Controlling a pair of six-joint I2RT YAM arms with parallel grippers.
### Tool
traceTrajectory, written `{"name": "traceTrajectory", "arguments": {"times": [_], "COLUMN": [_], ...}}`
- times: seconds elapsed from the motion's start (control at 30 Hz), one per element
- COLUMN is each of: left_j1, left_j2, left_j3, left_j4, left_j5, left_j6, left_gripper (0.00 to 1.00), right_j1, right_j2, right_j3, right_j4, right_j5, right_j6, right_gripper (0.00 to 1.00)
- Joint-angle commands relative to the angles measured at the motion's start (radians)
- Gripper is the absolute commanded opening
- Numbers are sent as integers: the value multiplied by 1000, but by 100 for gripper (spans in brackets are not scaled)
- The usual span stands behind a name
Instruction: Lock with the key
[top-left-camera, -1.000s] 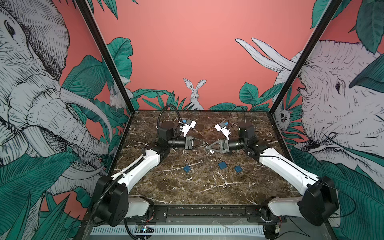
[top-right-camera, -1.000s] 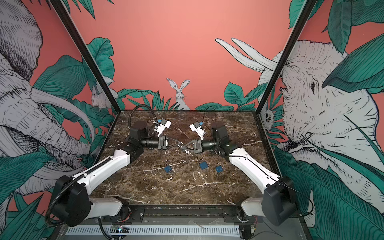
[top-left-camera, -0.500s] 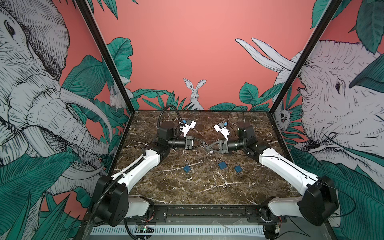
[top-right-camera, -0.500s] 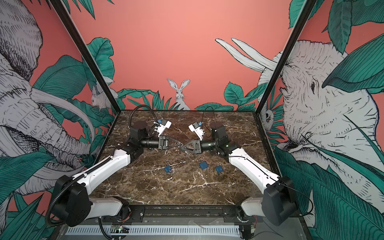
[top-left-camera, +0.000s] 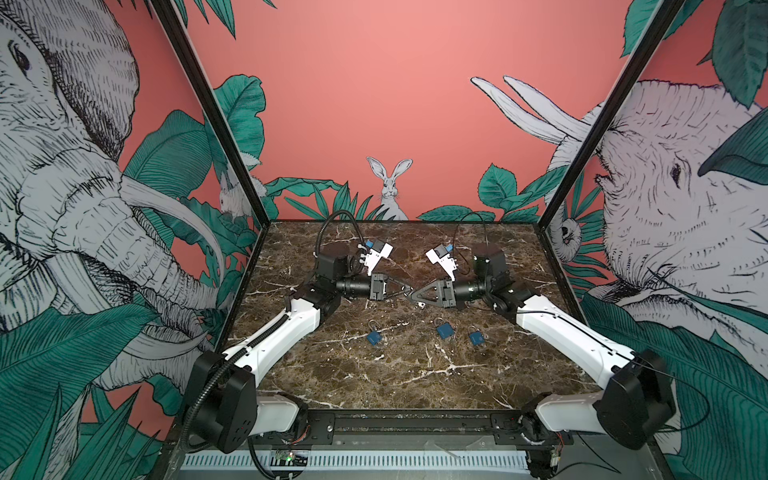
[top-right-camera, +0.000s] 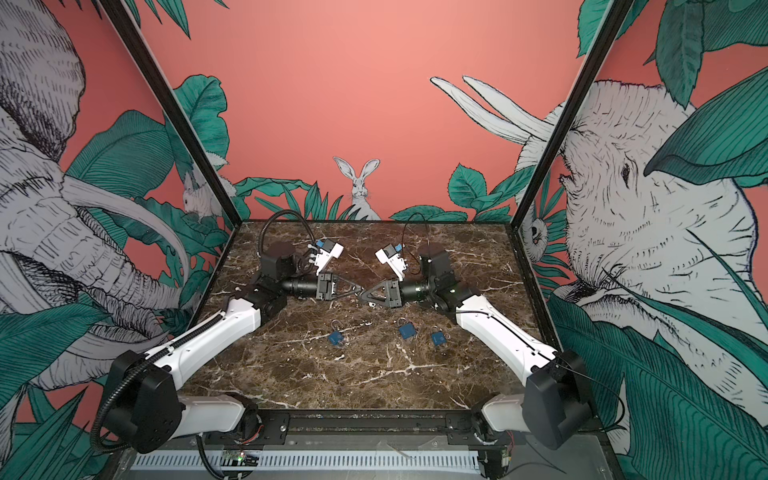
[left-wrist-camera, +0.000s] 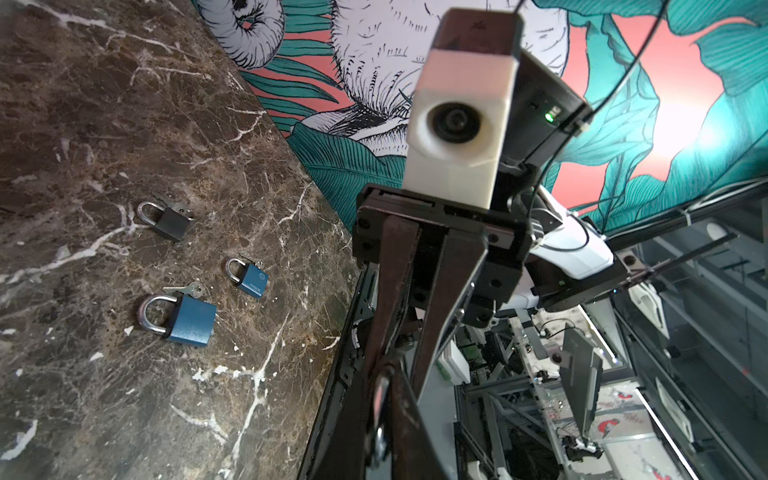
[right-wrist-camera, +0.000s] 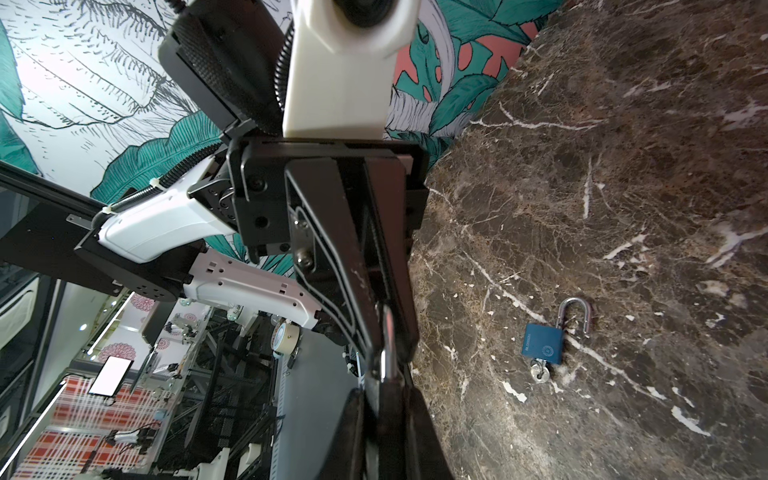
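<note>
3 blue padlocks show on the marble table (top-left-camera: 415, 386) in both top views, in a loose row just below mid-frame: a left padlock (top-left-camera: 375, 337), a middle padlock (top-left-camera: 444, 330) and a right padlock (top-left-camera: 477, 338), the last 2 near each other. All 3 sit well apart from the table's edges. Bare marble spreads below them to the front rail (top-left-camera: 415, 424) and, above the arms, up to the back wall (top-left-camera: 374, 104).

The 2 end effectors meet tip to tip at mid-frame, off the table and higher in the picture than the row. The left end effector (top-left-camera: 403, 289) is closed on a thin silver piece (right-wrist-camera: 388, 345). The right end effector (top-left-camera: 412, 294) is closed almost fully, its tips at that piece's end; whether it grips it cannot be told.

The right wrist view shows 1 open padlock (right-wrist-camera: 542, 340), shackle swung out, a key (right-wrist-camera: 539, 371) in its base, well apart from the tips.
</note>
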Motion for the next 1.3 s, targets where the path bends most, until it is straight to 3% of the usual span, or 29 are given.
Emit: {"name": "traceTrajectory", "arguments": {"times": [0.0,0.07,0.23,0.27,0.3,0.33,0.43,0.57,1.2,1.27], "left_j1": [-3,-3,-1,0,4,8,33,64,71,71], "left_j2": [-9,-9,-6,-7,-9,-12,-21,-30,-62,-66], "left_j3": [12,13,12,12,10,8,-3,-2,10,10], "left_j4": [-19,-26,-37,-34,-29,-16,37,68,52,48], "left_j5": [32,31,10,-2,-19,-37,-78,-102,-72,-77], "left_j6": [11,14,21,19,12,2,-49,-101,-113,-109], "left_gripper": [6,0,0,0,0,0,0,0,0,0], "right_j1": [3,2,3,2,1,0,-2,-7,-26,-28], "right_j2": [6,7,8,9,9,9,-2,-21,-11,-8], "right_j3": [41,44,43,39,36,32,-1,-35,-29,-25], "right_j4": [33,32,30,31,32,33,78,108,164,168], "right_j5": [23,22,38,42,45,51,46,40,46,45], "right_j6": [-21,-21,-20,-18,-19,-18,9,33,64,65], "right_gripper": [0,0,0,7,23,29,34,34,35,30]}}
